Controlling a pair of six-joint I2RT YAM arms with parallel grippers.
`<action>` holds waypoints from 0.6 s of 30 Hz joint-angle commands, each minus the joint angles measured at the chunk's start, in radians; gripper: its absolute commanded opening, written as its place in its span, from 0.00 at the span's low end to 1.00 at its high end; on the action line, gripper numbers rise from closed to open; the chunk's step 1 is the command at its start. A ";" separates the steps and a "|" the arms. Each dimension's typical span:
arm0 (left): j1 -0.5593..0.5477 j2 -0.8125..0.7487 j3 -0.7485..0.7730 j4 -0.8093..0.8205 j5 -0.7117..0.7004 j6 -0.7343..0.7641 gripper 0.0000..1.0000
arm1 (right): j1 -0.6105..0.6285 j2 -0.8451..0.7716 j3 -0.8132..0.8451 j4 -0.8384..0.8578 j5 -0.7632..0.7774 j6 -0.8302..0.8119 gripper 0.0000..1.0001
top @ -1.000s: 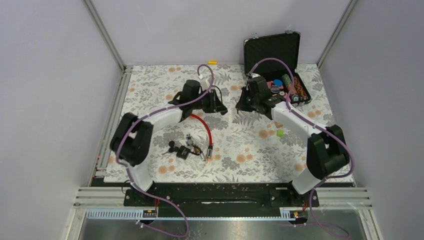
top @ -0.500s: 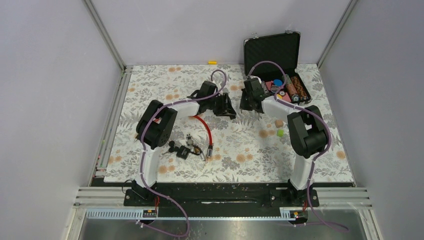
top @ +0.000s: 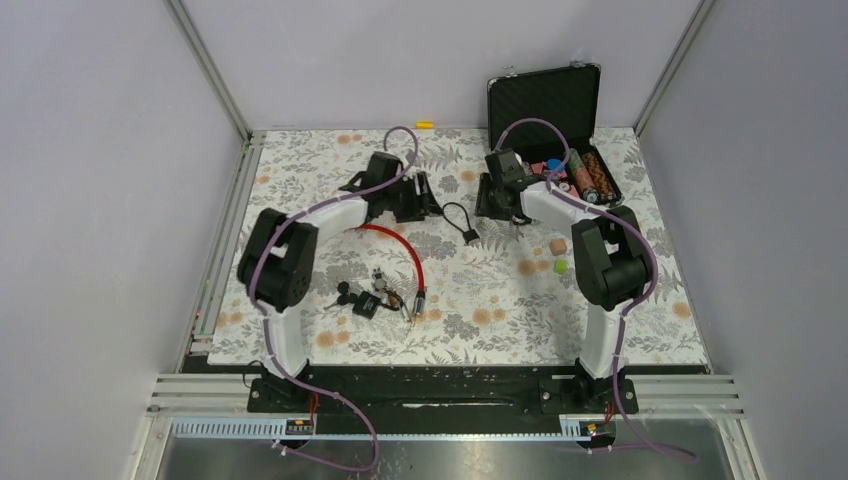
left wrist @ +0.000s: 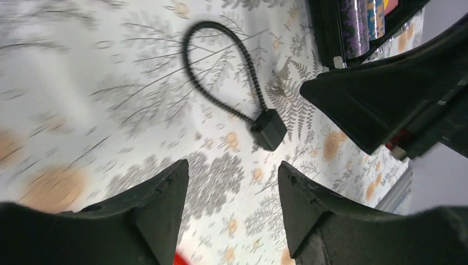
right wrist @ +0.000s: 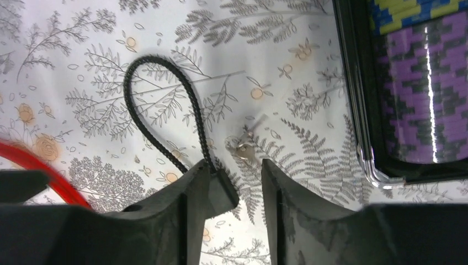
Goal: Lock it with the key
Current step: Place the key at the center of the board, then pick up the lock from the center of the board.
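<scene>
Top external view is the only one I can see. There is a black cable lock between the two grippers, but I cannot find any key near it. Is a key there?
Observer: Yes. The right wrist view shows a small silver key lying on the table, close beside the body of the black cable lock.
Operator: Is the right gripper holding that key?
Observer: No. The right gripper is open, and the key lies just beyond its fingertips, not touched.
Operator: And what about the left gripper?
Observer: The left wrist view shows the left gripper open and empty, with the lock lying on the table ahead of it.
</scene>
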 commanded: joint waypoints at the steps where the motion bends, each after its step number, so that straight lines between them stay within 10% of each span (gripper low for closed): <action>1: 0.043 -0.260 -0.101 -0.033 -0.132 0.096 0.61 | -0.005 -0.071 -0.014 -0.074 0.004 0.023 0.56; 5: 0.078 -0.475 -0.180 -0.114 -0.231 0.163 0.65 | -0.002 -0.191 -0.079 -0.089 -0.076 0.029 0.65; 10: 0.103 -0.708 -0.304 -0.151 -0.372 0.199 0.98 | 0.071 -0.264 -0.124 -0.098 -0.130 0.031 0.65; 18: 0.110 -0.986 -0.401 -0.260 -0.624 0.230 0.99 | 0.276 -0.151 -0.083 -0.119 -0.072 0.107 0.55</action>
